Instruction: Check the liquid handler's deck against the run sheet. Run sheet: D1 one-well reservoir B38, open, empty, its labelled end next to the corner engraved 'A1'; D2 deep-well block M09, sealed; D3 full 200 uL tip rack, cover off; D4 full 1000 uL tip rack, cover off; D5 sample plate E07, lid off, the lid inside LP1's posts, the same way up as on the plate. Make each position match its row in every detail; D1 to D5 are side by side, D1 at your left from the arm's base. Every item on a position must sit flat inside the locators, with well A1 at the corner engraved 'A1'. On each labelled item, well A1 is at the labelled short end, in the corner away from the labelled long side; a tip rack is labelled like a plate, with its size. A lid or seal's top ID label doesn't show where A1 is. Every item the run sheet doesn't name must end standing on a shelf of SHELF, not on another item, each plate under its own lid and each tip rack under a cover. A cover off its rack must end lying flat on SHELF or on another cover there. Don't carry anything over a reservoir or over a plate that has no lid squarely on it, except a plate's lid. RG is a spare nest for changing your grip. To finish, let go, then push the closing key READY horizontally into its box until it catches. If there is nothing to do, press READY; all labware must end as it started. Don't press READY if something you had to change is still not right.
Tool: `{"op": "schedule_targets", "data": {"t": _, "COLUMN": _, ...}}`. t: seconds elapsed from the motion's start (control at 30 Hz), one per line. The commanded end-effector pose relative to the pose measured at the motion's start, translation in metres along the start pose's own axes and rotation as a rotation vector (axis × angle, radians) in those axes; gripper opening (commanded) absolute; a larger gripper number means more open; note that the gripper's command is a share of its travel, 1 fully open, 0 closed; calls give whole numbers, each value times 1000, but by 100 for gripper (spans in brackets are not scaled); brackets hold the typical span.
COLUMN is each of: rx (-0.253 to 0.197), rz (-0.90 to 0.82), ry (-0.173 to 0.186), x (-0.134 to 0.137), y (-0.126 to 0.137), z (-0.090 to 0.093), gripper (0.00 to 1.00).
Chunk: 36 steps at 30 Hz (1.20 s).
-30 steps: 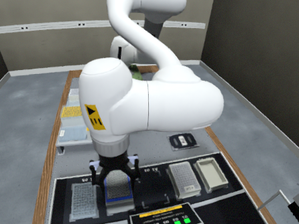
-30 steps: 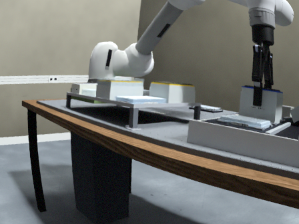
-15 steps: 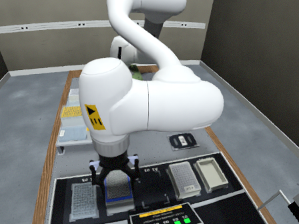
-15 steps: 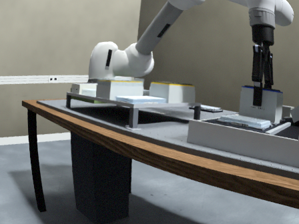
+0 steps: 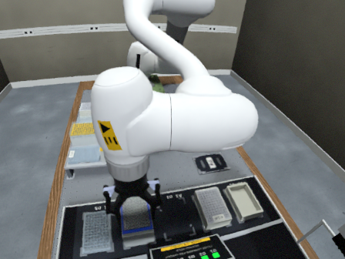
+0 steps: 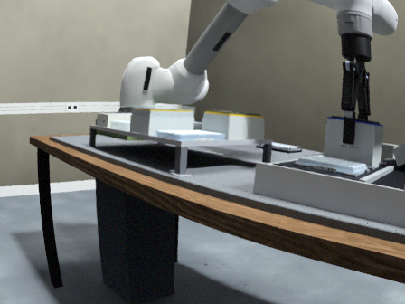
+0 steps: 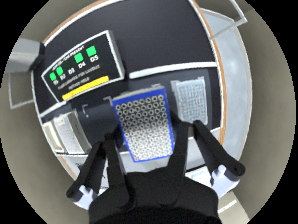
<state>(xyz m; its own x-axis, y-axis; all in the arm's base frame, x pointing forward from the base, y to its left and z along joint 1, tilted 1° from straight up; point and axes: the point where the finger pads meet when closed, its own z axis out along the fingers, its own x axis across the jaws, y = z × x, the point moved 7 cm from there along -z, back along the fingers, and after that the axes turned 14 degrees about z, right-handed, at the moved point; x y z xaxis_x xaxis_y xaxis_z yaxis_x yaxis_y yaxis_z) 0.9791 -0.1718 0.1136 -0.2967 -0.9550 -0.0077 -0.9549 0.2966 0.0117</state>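
My gripper [image 5: 132,209] [image 6: 354,128] [image 7: 146,121] is open, with a finger on each long side of the blue-based tip rack [image 5: 135,223] [image 6: 362,144] [image 7: 141,121]. The rack stands flat on the black deck [image 5: 71,216] with its cover off and its tips showing. A clear sample plate [image 5: 96,231] [image 6: 332,164] [image 7: 188,99] lies in the position beside it. The position on the rack's other side [image 5: 177,221] is bare. Beyond that stand a deep-well block [image 5: 212,208] and a white one-well reservoir [image 5: 243,202]. My arm hides the far part of the table.
The shelf [image 5: 85,165] [image 6: 136,135] at the back carries a yellow-topped tip rack [image 5: 82,129] [image 6: 232,124], a flat plate [image 5: 82,154] [image 6: 190,134] and other boxes. A small dark nest [image 5: 214,161] lies behind the deck. A panel with green lights [image 5: 192,250] [image 7: 76,70] sits at the deck's front.
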Motion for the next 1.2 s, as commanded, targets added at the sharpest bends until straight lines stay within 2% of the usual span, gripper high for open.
{"op": "schedule_targets", "data": {"t": 0.0, "rx": 2, "rz": -2, "ry": 0, "x": -4, "y": 1, "z": 3, "gripper": 66}}
{"op": "schedule_targets", "data": {"t": 0.97, "rx": 2, "rz": -2, "ry": 0, "x": -4, "y": 1, "z": 3, "gripper": 66}}
{"op": "schedule_targets", "data": {"t": 1.17, "rx": 4, "rz": -2, "ry": -1, "x": -4, "y": 0, "z": -14, "gripper": 66}}
